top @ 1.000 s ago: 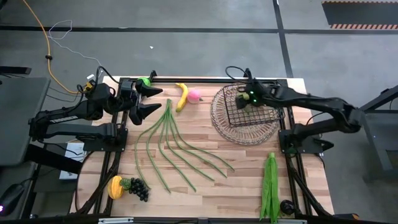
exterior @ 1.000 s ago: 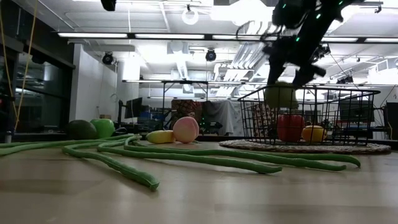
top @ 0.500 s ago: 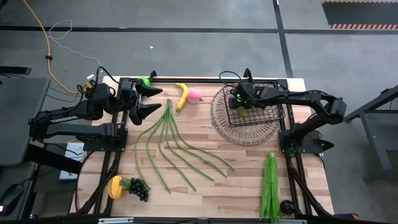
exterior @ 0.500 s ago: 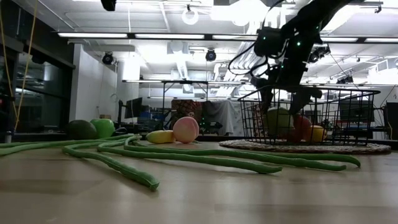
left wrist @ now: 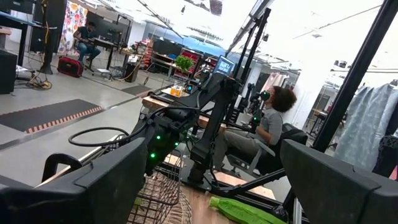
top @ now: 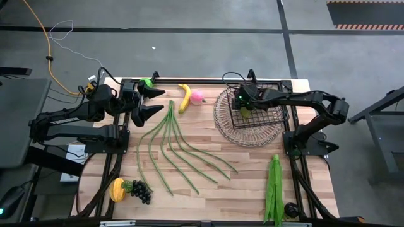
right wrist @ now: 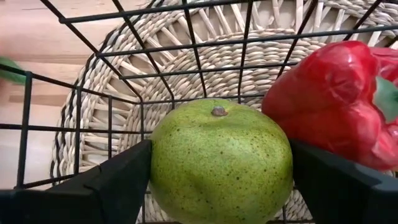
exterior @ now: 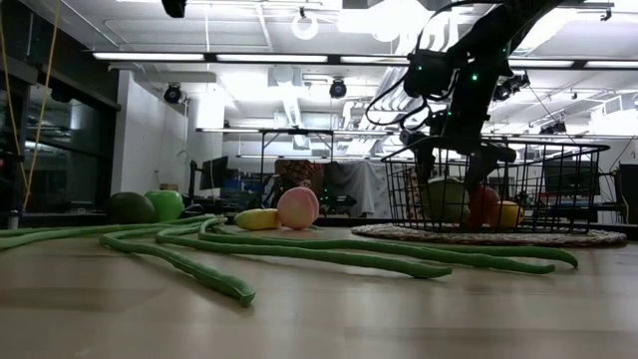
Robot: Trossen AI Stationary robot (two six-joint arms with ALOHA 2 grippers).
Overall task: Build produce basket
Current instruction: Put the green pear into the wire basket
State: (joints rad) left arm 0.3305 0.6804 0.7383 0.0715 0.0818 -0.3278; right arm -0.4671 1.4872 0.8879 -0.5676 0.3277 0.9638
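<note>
Inside the black wire basket [top: 257,106] a speckled green fruit [right wrist: 221,162], most likely the pear, sat between the fingers of the right gripper [right wrist: 221,171], with the red pepper [right wrist: 336,109] just beside it and a yellow-orange fruit [exterior: 503,212], perhaps the lemon, past the pepper. The gripper's jaws stood wide, one finger on each flank of the fruit; whether they were clamped on it or had just let go could not be told, though the fruit looked set down on the basket floor. The basket itself rested on a round woven mat [top: 249,129].

Judged from this, the step in hand was the placing of that fruit. The next move called for a straight lift out of the basket, fingers clear of the wire walls and of the pepper, then a reach for another piece.

Beyond the basket, on the desk [top: 208,189], lay the pink peach [top: 197,96] and banana [top: 184,98] near it, the long green beans [top: 173,148] fanned across the middle, leafy greens [top: 274,186] on the basket's near side, and dark grapes [top: 140,190] far off. The left gripper [top: 151,102] waited wide open and empty beside the green apple [top: 145,82], well apart from the basket. Room above the basket looked free.
</note>
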